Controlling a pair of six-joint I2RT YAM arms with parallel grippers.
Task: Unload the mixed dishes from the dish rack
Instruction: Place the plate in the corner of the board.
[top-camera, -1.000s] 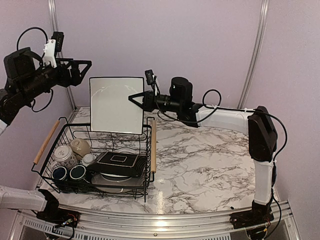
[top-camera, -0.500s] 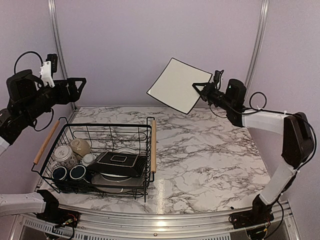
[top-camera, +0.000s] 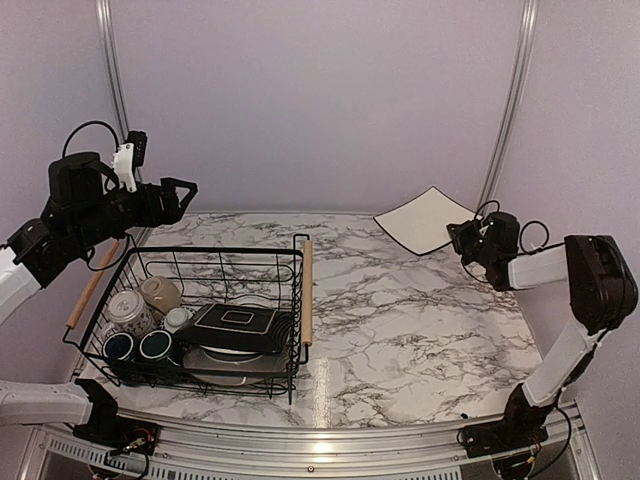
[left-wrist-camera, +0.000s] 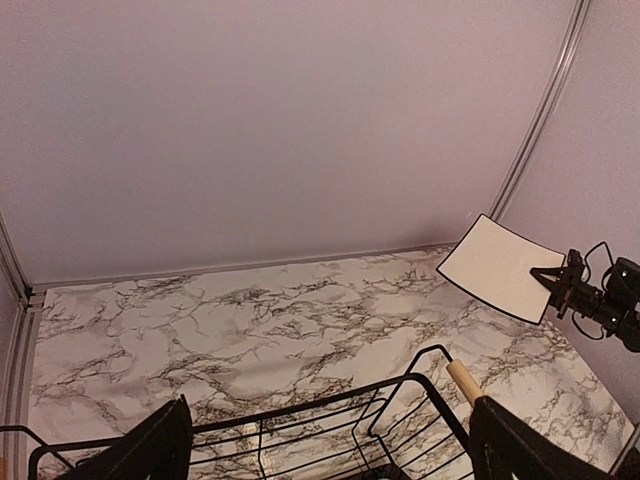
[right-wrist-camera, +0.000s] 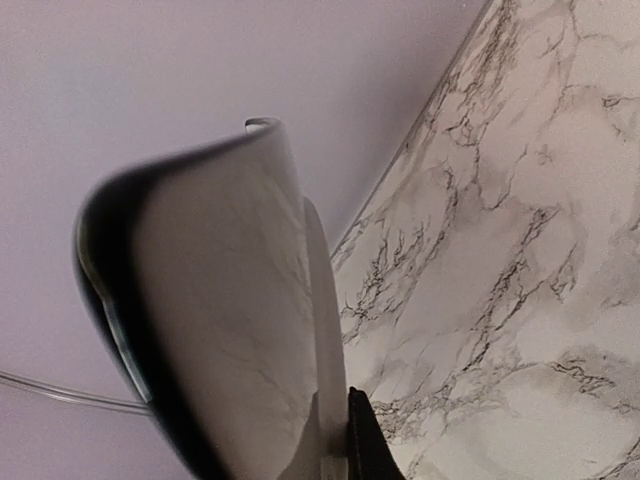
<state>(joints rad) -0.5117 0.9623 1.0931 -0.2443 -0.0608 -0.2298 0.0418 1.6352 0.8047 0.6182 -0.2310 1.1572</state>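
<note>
While the left gripper (top-camera: 187, 202) hangs wide apart above the rack's (top-camera: 215, 250) far left end, the right gripper (top-camera: 458, 238) is clamped on the square plate's (top-camera: 425, 220) near right edge. The plate tilts low over the table's (top-camera: 400, 320) far right corner, reaching left from the fingers.

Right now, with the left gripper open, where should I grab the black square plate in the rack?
Probably its far rim, coming down from above with the left gripper. The black square plate lies flat atop the stack; mugs crowd its left edge and the rack hems its right.
</note>
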